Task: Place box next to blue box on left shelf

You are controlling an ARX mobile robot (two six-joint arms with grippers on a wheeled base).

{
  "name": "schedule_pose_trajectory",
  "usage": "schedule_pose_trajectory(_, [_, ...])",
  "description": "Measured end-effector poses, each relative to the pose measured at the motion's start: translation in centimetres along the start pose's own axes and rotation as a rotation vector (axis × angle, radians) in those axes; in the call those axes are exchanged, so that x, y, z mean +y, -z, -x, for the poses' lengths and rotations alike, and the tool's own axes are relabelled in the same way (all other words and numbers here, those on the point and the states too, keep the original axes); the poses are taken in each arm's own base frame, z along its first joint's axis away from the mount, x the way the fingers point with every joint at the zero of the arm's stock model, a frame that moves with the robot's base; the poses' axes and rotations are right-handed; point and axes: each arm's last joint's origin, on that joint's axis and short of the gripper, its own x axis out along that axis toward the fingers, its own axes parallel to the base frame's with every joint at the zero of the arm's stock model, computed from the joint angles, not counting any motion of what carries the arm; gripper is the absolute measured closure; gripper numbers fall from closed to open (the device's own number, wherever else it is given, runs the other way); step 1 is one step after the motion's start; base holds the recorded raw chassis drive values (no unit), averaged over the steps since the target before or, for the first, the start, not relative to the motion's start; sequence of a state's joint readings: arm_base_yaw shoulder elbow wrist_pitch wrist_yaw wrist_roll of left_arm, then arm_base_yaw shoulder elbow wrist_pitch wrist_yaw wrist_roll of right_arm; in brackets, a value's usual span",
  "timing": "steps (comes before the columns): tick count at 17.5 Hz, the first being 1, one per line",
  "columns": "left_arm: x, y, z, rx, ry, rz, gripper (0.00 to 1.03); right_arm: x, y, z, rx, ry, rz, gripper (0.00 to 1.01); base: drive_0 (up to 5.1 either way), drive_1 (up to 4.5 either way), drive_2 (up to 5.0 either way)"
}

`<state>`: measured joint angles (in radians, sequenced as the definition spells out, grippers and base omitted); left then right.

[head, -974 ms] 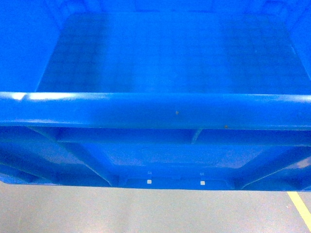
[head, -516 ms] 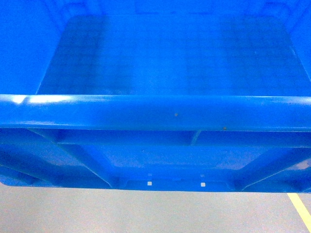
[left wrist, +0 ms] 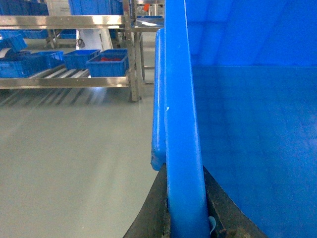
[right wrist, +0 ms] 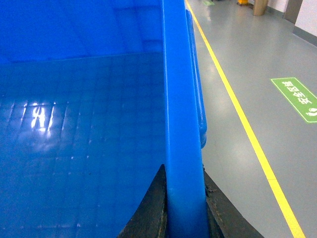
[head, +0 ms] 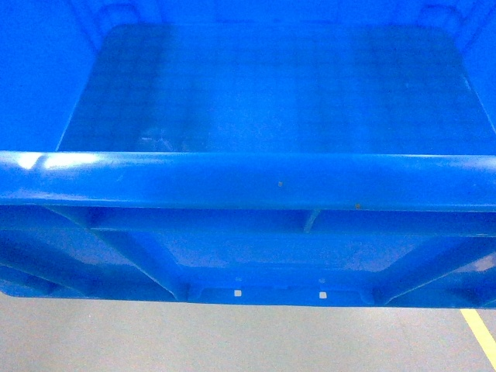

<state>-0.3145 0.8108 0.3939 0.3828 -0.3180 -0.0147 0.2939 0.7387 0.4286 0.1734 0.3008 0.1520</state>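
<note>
The box (head: 271, 93), a big bright-blue crate with a thick rim, fills the head view, and grey floor shows below it. My left gripper (left wrist: 185, 218) is shut on the box's left rim (left wrist: 181, 124), one dark finger on each side of the wall. My right gripper (right wrist: 184, 213) is shut on the right rim (right wrist: 181, 99) in the same way. In the left wrist view the left shelf (left wrist: 64, 82), with white rollers behind a steel front rail, stands far off at the upper left. A blue box (left wrist: 108, 64) with red contents sits on it at its right end.
More blue crates (left wrist: 25, 64) sit on the shelf's left part and on an upper level (left wrist: 94, 6). A steel post (left wrist: 132, 59) ends the rack. A yellow floor line (right wrist: 237, 109) and a green floor marking (right wrist: 297, 99) lie on the grey floor to the right.
In the head view the box's near rim has sunk slightly in the picture. A small light reflection now shows on the box's floor at the left.
</note>
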Motion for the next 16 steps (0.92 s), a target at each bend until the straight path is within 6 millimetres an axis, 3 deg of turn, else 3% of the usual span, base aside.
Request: schedule_pose_trajectory(16, [0.0,-0.02,0.0,-0.002,0.0,0.0,0.95,-0.01,-0.03,0.02,-0.002,0.001,0.0,0.91,0.0,4.09,-4.0])
